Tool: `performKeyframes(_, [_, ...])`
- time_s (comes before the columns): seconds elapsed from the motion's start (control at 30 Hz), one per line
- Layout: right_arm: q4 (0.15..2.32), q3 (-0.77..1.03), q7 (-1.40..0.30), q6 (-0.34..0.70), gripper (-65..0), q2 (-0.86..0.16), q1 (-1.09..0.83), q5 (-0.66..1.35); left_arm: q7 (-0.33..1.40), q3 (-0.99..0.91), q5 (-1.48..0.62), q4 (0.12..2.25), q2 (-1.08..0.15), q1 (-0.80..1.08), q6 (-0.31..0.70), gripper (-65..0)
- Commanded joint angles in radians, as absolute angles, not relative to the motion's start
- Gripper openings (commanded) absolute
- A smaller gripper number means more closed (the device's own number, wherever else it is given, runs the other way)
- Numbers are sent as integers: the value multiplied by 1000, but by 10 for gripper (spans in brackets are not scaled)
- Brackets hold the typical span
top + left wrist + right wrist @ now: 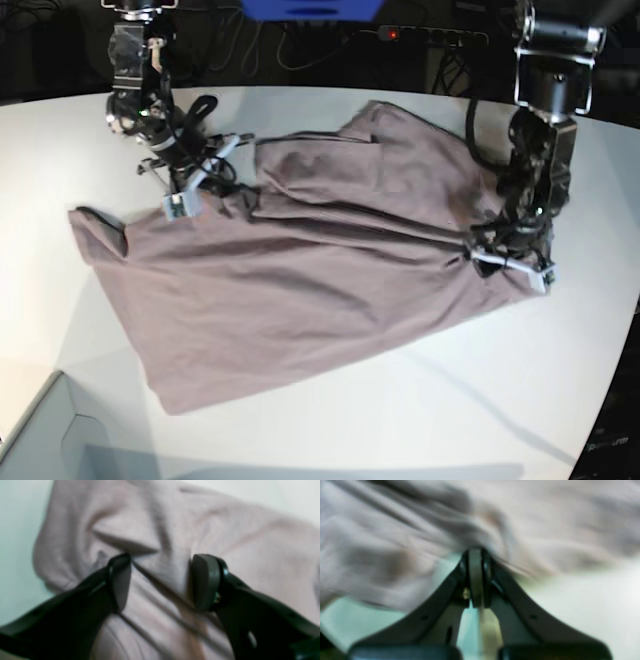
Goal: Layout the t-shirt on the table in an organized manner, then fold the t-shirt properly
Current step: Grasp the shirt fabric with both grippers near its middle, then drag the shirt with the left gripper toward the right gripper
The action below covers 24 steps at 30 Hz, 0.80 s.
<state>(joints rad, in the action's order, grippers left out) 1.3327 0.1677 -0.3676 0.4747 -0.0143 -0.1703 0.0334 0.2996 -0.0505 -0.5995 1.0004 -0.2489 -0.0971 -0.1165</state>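
The mauve t-shirt [300, 290] lies spread and wrinkled across the white table [450, 400], with a taut ridge of cloth running between the two arms. My right gripper [185, 200] is at the shirt's far-left edge. In the right wrist view the right gripper [476, 552] is shut, its pads pinching the hem of the t-shirt [395, 530]. My left gripper [505, 262] sits on the shirt's right side. The left wrist view shows the left gripper [162, 560] open, its fingers either side of a fold of the t-shirt [225, 530].
A pale grey-green box corner [40, 440] pokes in at the front left. Cables and a power strip [430, 35] lie beyond the table's far edge, beside a blue object [310, 8]. The table's curved edge [622, 380] runs down the right.
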Motion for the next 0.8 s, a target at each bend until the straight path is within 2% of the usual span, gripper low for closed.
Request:
performKeyframes(0.0, [1334, 202, -400, 446, -650, -47, -154, 1, 383, -48, -613, 1061, -243, -27, -136, -271])
performKeyframes(0.2, [1334, 329, -401, 446, -650, -128, -67, 1, 384, -12, -613, 1440, -176, 206, -133, -271])
performKeyframes(0.37, [1360, 372, -401, 447, -650, -160, -25, 1, 384, 108, -613, 1609, -140, 254, -133, -271])
performKeyframes(0.5, [1448, 372, -401, 450, -650, -147, -62, 2, 380, 214, -613, 1682, -139, 214, -133, -271])
performKeyframes(0.6, [1534, 367, -401, 450, -650, -111, -124, 5, 383, 213, -613, 1712, -139, 151, -133, -271])
performKeyframes(0.77, [1666, 354, -401, 452, -650, 22, -249, 5, 381, 211, -611, 1620, -162, -41, -134, -271])
